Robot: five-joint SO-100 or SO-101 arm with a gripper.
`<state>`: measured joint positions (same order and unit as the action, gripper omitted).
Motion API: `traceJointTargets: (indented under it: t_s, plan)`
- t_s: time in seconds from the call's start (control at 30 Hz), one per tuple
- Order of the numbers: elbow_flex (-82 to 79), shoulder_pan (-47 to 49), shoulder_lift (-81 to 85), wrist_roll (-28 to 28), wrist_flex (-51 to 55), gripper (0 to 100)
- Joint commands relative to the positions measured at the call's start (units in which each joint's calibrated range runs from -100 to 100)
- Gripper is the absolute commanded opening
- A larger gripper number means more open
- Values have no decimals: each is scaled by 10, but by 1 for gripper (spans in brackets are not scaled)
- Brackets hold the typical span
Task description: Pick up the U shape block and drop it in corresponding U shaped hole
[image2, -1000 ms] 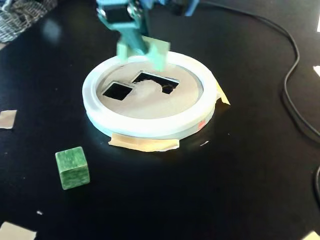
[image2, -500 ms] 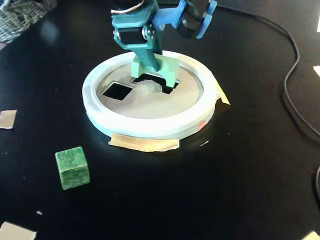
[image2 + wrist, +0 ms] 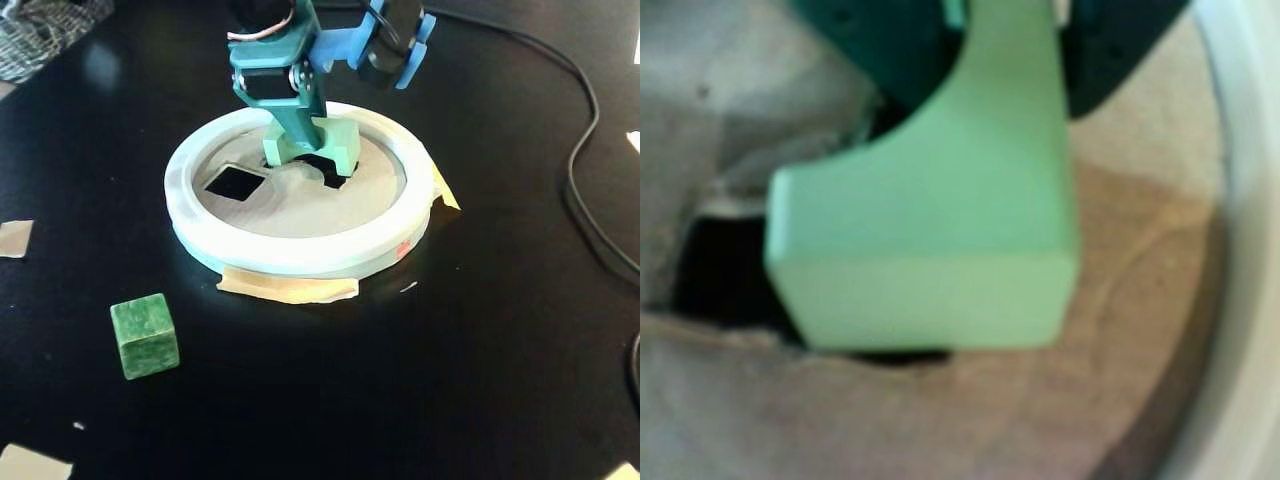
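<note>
Light green U-shaped block (image 3: 312, 145) clamped in the hand (image 3: 300, 128), hanging low over the cardboard face (image 3: 300, 210) of the round sorter, at the far side of the disc in the fixed view. Sits directly above a dark cut-out (image 3: 322, 170), lower edge at or just over the opening; contact with the cardboard impossible to judge. In the wrist view, block (image 3: 940, 230) fills the middle of the picture, the middle bar of the U rising between the dark teal fingers (image 3: 890, 45), one leg nearest the camera. Closed on that bar from both sides. Behind and left of the block there, a black hole (image 3: 715, 270) with a ragged cardboard edge; picture too blurred for the hole's outline.

Square hole (image 3: 233, 182) cut in the same cardboard, left of the block in the fixed view, open and dark. White raised ring (image 3: 300, 250) enclosing the cardboard face, taped down with tan masking tape (image 3: 288, 288) at the near edge and at the right side. Same white rim (image 3: 1245, 250) curving down the right of the wrist view.

Dark green cube (image 3: 145, 335) standing on the black tabletop (image 3: 450, 360), well apart from the ring, near left in the fixed view. Black cable (image 3: 585, 165) snaking along the right. Scraps of tape (image 3: 14, 238) at the left edge and lower corners. Teal arm with blue motor mount (image 3: 385, 45) above the ring.
</note>
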<state>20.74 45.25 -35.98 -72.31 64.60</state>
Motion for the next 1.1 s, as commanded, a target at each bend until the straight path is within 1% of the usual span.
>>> traceJointTargets:
  t_s: [0.0, 0.1, 0.2, 0.23, 0.3, 0.4, 0.57, 0.63, 0.77, 0.87, 0.93, 1.0, 1.03, 1.07]
  plan:
    - [33, -13, 5, -2, -11, 4]
    - [28, -33, 4, 0, -10, 6]
    - [-3, -43, 16, 1, -10, 17]
    - [-20, -52, 23, 2, -10, 24]
    - [-32, -53, 33, 2, -10, 33]
    - [-47, -54, 45, 7, -10, 40]
    - [-49, -47, 84, 32, -10, 41]
    - [-49, -41, 102, 33, -10, 41]
    - [-44, -37, 141, 34, -9, 46]
    - [-48, -37, 175, 35, -2, 45]
    - [-40, -38, 199, 55, 39, 45]
    - [-39, -54, 220, 89, 77, 44]
    - [-43, -57, 229, 111, 92, 44]
    - [-46, -71, 246, 159, 115, 44]
